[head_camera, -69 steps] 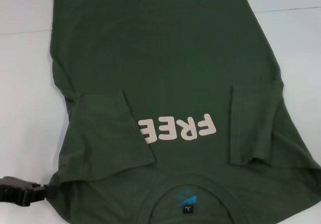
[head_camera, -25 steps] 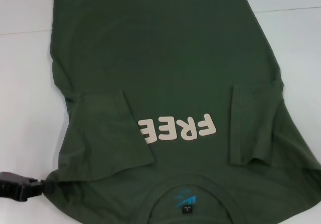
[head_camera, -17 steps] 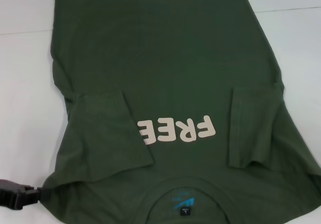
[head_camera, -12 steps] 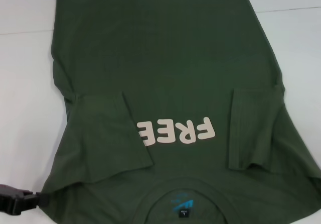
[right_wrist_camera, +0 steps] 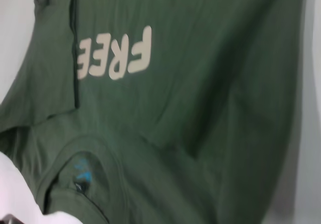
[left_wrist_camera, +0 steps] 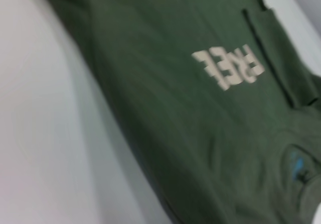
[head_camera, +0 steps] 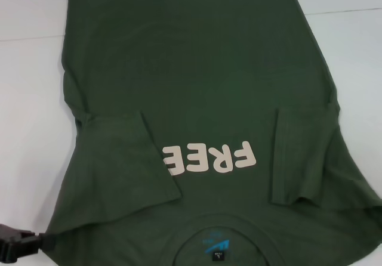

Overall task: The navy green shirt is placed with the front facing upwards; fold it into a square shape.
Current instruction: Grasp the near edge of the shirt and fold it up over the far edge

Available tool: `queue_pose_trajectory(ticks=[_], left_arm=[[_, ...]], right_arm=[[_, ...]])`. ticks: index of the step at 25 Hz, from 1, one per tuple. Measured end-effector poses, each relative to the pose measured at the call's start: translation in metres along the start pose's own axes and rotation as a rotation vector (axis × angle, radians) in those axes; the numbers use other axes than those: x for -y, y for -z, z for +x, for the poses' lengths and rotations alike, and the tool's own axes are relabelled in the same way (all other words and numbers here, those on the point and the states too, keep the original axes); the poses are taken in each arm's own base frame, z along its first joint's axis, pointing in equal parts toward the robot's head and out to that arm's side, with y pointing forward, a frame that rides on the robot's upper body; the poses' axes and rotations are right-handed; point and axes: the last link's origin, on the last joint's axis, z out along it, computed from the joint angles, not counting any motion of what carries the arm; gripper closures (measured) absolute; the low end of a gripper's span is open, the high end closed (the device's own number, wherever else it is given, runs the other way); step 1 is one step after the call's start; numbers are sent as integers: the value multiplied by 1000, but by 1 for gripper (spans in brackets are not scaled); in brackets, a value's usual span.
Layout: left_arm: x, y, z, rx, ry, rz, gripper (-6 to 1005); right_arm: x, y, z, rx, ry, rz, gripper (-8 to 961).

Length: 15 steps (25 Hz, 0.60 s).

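Lying front-up on the white worktop [head_camera: 30, 99]: navy green shirt [head_camera: 197, 81], sleeves folded inward.
Left pincer [head_camera: 27, 246] grips the shirt's near left corner; its jaws are together.

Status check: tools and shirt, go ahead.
Left tool at shirt's near-left corner, gripping it. Right tool unseen. Both sleeves folded inward. Nothing in the way.

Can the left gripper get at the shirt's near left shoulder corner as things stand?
Yes. The left gripper is already at the navy green shirt's near left corner, gripping the fabric edge, with only bare table beside it and nothing between.
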Motion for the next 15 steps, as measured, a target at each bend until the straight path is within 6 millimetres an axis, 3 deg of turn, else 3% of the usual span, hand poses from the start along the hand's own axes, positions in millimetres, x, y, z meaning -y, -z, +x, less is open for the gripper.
queue_pose_trajectory(ticks=[8,15], left_arm=[[-7,19,11,-95,-33,-64,984],[-5,13,27,-93,-55,-51,983]], right_arm=[[-8,7,-22,76,37,-24,900],[-13,3,-43,98,62,-11,900]])
